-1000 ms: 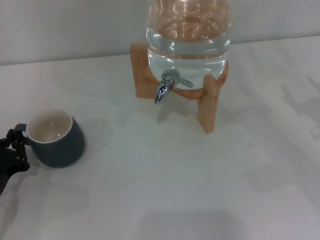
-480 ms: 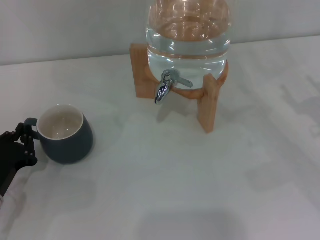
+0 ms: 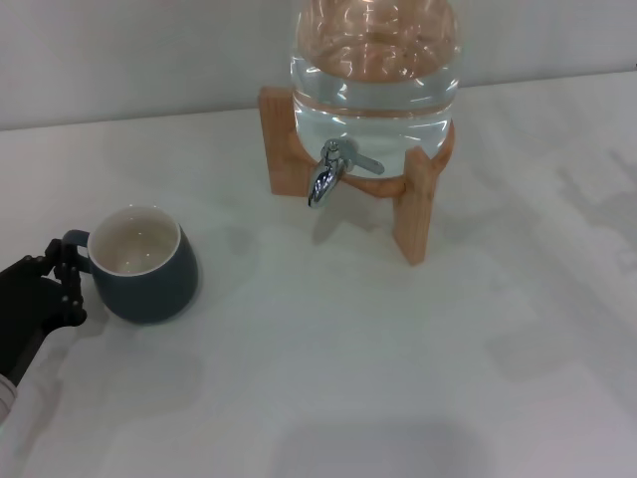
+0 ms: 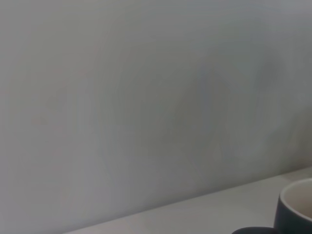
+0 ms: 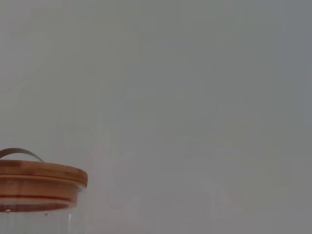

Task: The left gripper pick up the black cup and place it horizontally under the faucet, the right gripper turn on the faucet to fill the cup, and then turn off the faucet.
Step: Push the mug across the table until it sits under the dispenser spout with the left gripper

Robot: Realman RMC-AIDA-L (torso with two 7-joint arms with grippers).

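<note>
At the worktop's (image 3: pixel 328 388) nine-o'clock edge, the left gripper (image 3: pixel 62 274) has its jaws clamped on the upright black cup's (image 3: pixel 144 264) handle, with bare surface between it and the faucet (image 3: pixel 328 171) at one o'clock.

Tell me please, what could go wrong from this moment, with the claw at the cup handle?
1. The left claw holds the black cup only by its small handle, so the cup may swing or slip when it is carried.
2. The faucet sits low, next to the wooden stand; the cup rim could hit the spout or a leg.
3. The right claw is not in view, so its path to the lever cannot be judged.
</note>
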